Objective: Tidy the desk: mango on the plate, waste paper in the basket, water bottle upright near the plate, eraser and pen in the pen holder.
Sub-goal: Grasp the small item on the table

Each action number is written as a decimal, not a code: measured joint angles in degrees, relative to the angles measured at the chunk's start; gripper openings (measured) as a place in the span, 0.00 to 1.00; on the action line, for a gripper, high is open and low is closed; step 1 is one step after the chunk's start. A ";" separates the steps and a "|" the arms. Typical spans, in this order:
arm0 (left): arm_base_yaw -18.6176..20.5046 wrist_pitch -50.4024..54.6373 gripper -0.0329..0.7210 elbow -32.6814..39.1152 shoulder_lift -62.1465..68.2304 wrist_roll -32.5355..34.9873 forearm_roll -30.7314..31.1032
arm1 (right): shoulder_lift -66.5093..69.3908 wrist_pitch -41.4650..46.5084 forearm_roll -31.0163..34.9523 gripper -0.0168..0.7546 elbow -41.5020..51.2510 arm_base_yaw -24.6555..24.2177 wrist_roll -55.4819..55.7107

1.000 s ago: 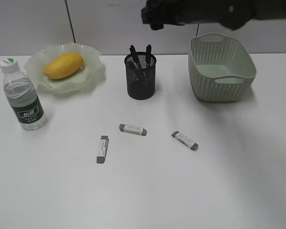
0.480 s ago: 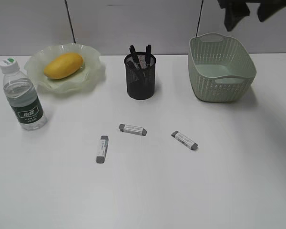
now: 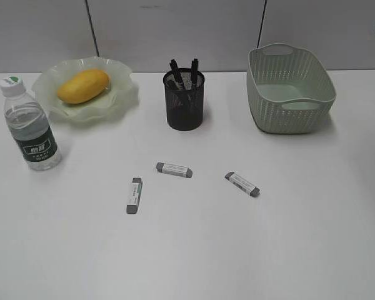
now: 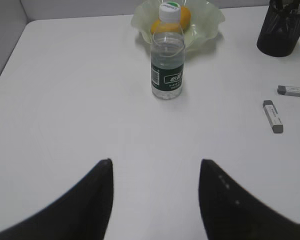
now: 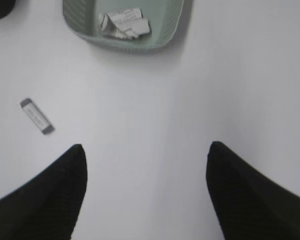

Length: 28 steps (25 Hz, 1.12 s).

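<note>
Mango (image 3: 82,85): smooth yellow-orange oval, lies on pale green ruffled plate (image 3: 115,100), back left of white tabletop (image 3: 237,250); water bottle (image 3: 30,125) upright just beside plate, white cap, dark green label; waste paper (image 5: 124,23), crumpled white w/ grey print, inside green basket (image 3: 290,87); black mesh pen holder (image 3: 184,100) has dark pens in it; 3 grey-white erasers (image 3: 174,169) lie loose on tabletop in front of holder; left tool (image 4: 155,170) jaws apart, holding nothing; right tool (image 5: 146,155) wide, empty

Water bottle (image 4: 167,55) label characters illegible.
</note>
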 joint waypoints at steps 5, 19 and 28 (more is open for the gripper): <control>0.00 -0.02 0.60 0.00 4.68 0.00 0.00 | -15.42 -5.95 0.52 0.78 20.15 0.00 0.11; -8.47 0.30 0.60 -4.25 20.55 0.00 -5.19 | -56.34 -14.74 0.40 0.78 53.38 0.00 0.37; -20.40 -1.65 0.60 -10.79 39.82 -0.06 -4.90 | -67.68 -10.08 0.34 0.78 55.20 0.00 0.42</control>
